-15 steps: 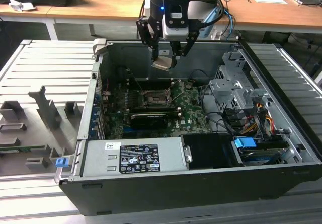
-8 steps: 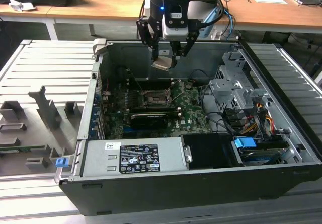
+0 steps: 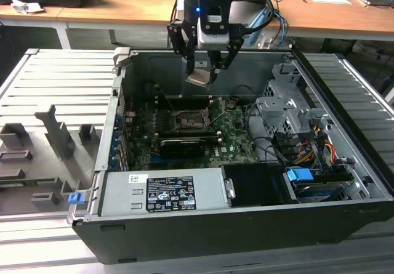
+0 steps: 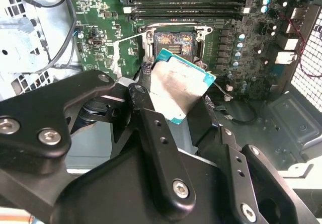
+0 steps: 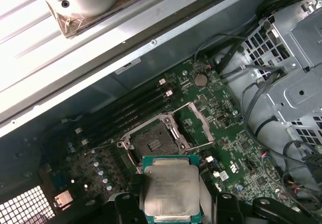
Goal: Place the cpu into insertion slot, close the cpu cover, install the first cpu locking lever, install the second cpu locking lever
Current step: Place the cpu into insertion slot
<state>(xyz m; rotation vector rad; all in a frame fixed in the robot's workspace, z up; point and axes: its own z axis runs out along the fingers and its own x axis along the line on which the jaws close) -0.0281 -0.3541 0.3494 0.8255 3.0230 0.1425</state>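
The gripper [image 3: 204,69] pinches the cpu [image 5: 170,189] by its edges above the insertion slot [image 5: 153,142] — light, stiff, probably slippery, fragile underneath.

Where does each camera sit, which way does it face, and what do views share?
Exterior view: off the arm, raised, looking down into the open computer case; shows wrist and hand gripping the cpu.
First wrist view: on the arm, looking past the held cpu at the insertion slot; finger links show.
Second wrist view: on the arm, behind the hand's black linkages, facing the motherboard.
Both wrist views share cpu and insertion slot.
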